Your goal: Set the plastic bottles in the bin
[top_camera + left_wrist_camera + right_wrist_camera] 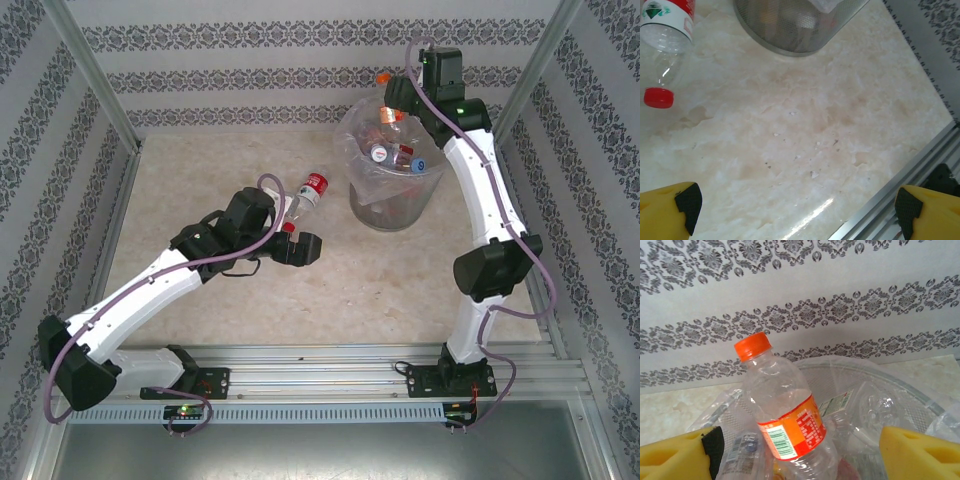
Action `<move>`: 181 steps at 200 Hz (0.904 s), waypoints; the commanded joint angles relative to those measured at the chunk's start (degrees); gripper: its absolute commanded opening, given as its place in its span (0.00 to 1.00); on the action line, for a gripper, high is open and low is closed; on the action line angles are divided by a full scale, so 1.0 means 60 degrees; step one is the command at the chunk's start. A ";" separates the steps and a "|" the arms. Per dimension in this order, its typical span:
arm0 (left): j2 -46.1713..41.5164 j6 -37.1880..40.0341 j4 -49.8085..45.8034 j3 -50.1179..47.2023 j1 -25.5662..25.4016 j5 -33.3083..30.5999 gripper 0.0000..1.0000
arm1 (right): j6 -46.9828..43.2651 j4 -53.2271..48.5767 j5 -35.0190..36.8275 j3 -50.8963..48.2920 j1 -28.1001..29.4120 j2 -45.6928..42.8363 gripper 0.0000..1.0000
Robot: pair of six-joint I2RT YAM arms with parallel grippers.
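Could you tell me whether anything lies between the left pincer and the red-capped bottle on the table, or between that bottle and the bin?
Nothing visible does. Bare table separates the open left pincer from the red-capped bottle, and the bottle from the bin. The right pincer hangs over the bin's mouth.

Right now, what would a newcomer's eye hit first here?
The grey bin, back right on the table, crammed with bottles. Over it the right gripper stands open, an orange-capped bottle between its jaws. One red-capped bottle lies on the table, just ahead of the open left gripper.
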 commanded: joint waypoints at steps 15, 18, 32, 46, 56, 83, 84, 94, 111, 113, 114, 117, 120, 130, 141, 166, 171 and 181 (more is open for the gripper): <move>0.0547 0.0604 -0.0604 0.0536 0.0230 -0.0374 1.00 | 0.0009 -0.0157 -0.0942 -0.1075 -0.0083 -0.1539 0.84; 0.0584 0.0615 -0.0610 0.0541 0.0261 -0.0375 1.00 | 0.0009 -0.0140 -0.1000 -0.1240 -0.0074 -0.1658 0.85; 0.0855 0.0768 -0.0610 0.0610 0.0392 -0.0379 1.00 | 0.0052 -0.0029 -0.1296 -0.1903 -0.0084 -0.2241 0.86; 0.1182 0.0930 -0.0632 0.0707 0.0566 -0.0418 1.00 | 0.0107 -0.0015 -0.1751 -0.2521 -0.0084 -0.2857 0.88; 0.1438 0.1036 -0.0686 0.0820 0.0701 -0.0429 1.00 | 0.0139 -0.0088 -0.2147 -0.2928 -0.0084 -0.3219 0.89; 0.2163 0.1344 -0.0830 0.1205 0.1149 -0.0361 0.99 | 0.0365 -0.0155 -0.3170 -0.4292 -0.0069 -0.4430 0.98; 0.2185 0.1362 -0.0830 0.1217 0.1177 -0.0355 0.98 | 0.0378 -0.0146 -0.3186 -0.4358 -0.0069 -0.4479 0.98; 0.2440 0.1466 -0.0824 0.1348 0.1382 -0.0277 0.97 | 0.0439 0.0007 -0.3590 -0.4965 -0.0043 -0.4999 0.98; 0.2873 0.1765 -0.0857 0.1607 0.1657 -0.0118 0.96 | 0.0653 0.0190 -0.4009 -0.5911 -0.0008 -0.5914 0.98; 0.2912 0.1780 -0.0848 0.1635 0.1688 -0.0102 0.96 | 0.0679 0.0194 -0.4066 -0.6022 0.0012 -0.6017 0.98; 0.2940 0.1793 -0.0846 0.1652 0.1695 -0.0087 0.96 | 0.0688 0.0204 -0.4088 -0.6073 0.0016 -0.6070 0.98; 0.3035 0.1844 -0.0847 0.1707 0.1746 -0.0059 0.96 | 0.0738 0.0221 -0.4182 -0.6234 0.0013 -0.6229 0.98; 0.3118 0.1879 -0.0858 0.1756 0.1785 -0.0035 0.95 | 0.0774 0.0248 -0.4276 -0.6391 0.0024 -0.6379 0.98; 0.3417 0.2043 -0.0869 0.1943 0.1909 0.0046 0.94 | 0.0912 0.0314 -0.4600 -0.6924 0.0036 -0.6847 0.98; 0.3746 0.2212 -0.0903 0.2160 0.1997 0.0022 0.92 | 0.1030 0.0315 -0.4929 -0.7466 0.0083 -0.7360 0.98; 0.4545 0.2623 -0.0874 0.2641 0.2279 -0.0045 0.91 | 0.1295 0.0148 -0.5399 -0.8528 0.0184 -0.8461 0.98; 0.4699 0.2715 -0.0885 0.2754 0.2340 -0.0050 0.91 | 0.1345 0.0108 -0.5427 -0.8706 0.0219 -0.8669 0.98; 0.5032 0.2936 -0.0931 0.2984 0.2437 -0.0131 0.90 | 0.1413 -0.0013 -0.5443 -0.9079 0.0243 -0.9062 0.98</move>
